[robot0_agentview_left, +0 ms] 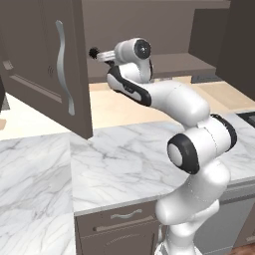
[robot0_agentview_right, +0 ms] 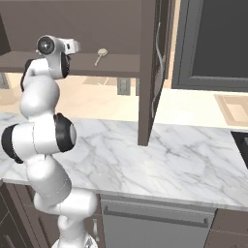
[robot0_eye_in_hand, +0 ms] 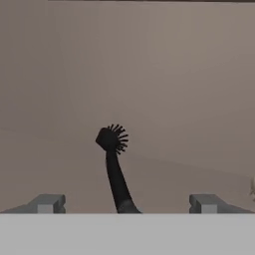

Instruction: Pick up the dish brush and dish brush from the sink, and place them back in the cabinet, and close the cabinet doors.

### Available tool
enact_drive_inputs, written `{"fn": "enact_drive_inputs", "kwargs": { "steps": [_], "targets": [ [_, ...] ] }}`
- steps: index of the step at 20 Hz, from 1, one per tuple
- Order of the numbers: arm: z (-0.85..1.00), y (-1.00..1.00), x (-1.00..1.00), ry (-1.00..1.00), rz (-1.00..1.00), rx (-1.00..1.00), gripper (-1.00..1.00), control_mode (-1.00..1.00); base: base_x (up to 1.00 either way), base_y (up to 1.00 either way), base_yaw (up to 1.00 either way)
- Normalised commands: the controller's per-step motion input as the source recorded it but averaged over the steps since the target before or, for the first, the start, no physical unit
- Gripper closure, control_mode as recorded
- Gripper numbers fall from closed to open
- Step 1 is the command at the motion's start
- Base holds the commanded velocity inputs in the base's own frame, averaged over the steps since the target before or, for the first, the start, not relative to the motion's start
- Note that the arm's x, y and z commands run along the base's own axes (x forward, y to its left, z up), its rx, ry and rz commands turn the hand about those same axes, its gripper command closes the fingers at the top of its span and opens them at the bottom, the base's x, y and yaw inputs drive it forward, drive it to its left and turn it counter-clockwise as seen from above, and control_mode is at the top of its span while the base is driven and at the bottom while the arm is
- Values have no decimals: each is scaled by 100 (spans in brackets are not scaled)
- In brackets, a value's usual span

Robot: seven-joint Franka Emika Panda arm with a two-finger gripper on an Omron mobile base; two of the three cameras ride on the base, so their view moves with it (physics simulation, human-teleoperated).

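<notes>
Marble bench below, open cabinet above: fingers spread wide, gripping nothing, black brush lying on the shelf between them, cream brush alongside. Both brushes apparently stowed; doors yet to close.

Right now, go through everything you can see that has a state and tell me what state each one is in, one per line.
gripper: open, jaws wide apart, holding nothing.
black dish brush: released, lying on the cabinet shelf between the jaws.
cream dish brush: lying on the shelf, farther along.
left cabinet door: swung open.
right cabinet door: swung open.
cabinet: open, both brushes inside.
</notes>
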Motion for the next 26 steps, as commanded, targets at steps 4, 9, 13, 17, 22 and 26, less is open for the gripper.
{"fn": "enact_drive_inputs", "kwargs": {
  "steps": [4,9,13,17,22,26],
  "targets": [
    [10,-30,-39,-8,0,2,-100,-100,0,0,0],
    [13,-27,-39,-5,0,1,-100,-100,0,0,0],
    [12,-24,-44,-3,0,0,-100,-100,0,0,0],
    [5,-15,-30,-1,0,0,-100,-100,0,0,0],
    [15,-15,-25,0,0,0,-100,-100,0,0,0],
    [15,-20,-34,0,0,0,-100,-100,0,0,0]
  ]
}}
